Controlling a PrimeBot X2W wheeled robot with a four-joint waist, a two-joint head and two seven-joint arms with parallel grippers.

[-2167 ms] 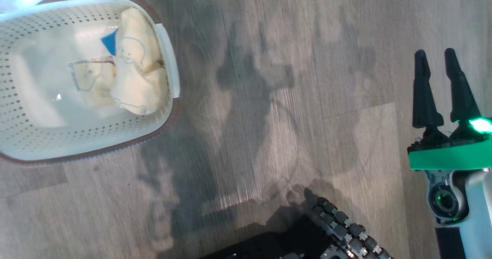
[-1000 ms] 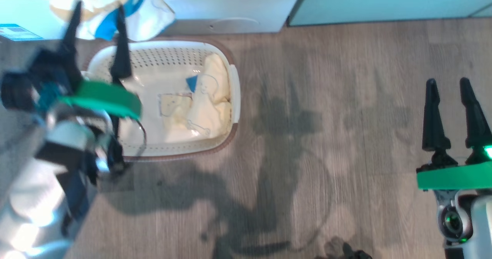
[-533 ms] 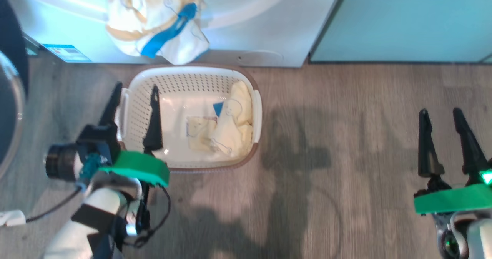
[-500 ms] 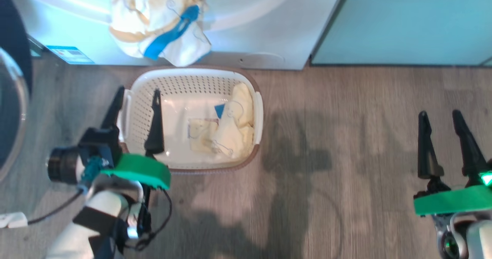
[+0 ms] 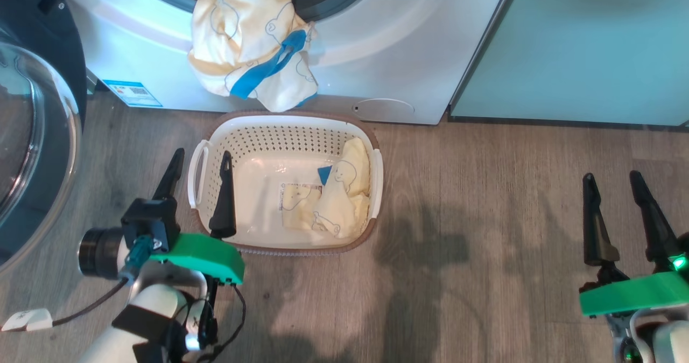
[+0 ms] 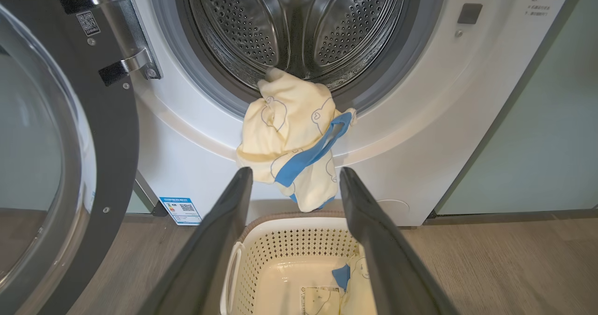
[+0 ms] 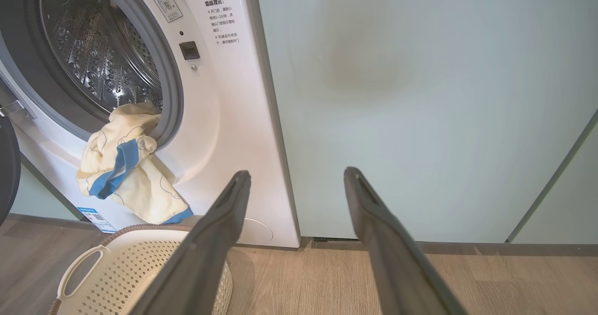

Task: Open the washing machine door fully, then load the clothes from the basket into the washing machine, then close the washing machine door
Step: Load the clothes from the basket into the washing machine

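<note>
Left claw (image 5: 202,152) hovers wide and empty at the left end of the basket (image 5: 280,137), with one finger over the inside and the other outside the handle. Right claw (image 5: 612,174) is also wide and empty, well apart above the floor (image 5: 484,228). One garment (image 5: 253,45) hangs half out of the washing machine (image 5: 409,56) mouth, above the basket. The other clothes (image 5: 336,201) lie against the basket's right wall. I think the hanging garment may slip down, or be pinched when the washing machine door (image 5: 32,153), standing open at the left, is closed. A straight descent could strike the basket rim. The floor is grey wood planks, and pale mint cabinet panels (image 5: 581,45) stand to the right of the machine.
</note>
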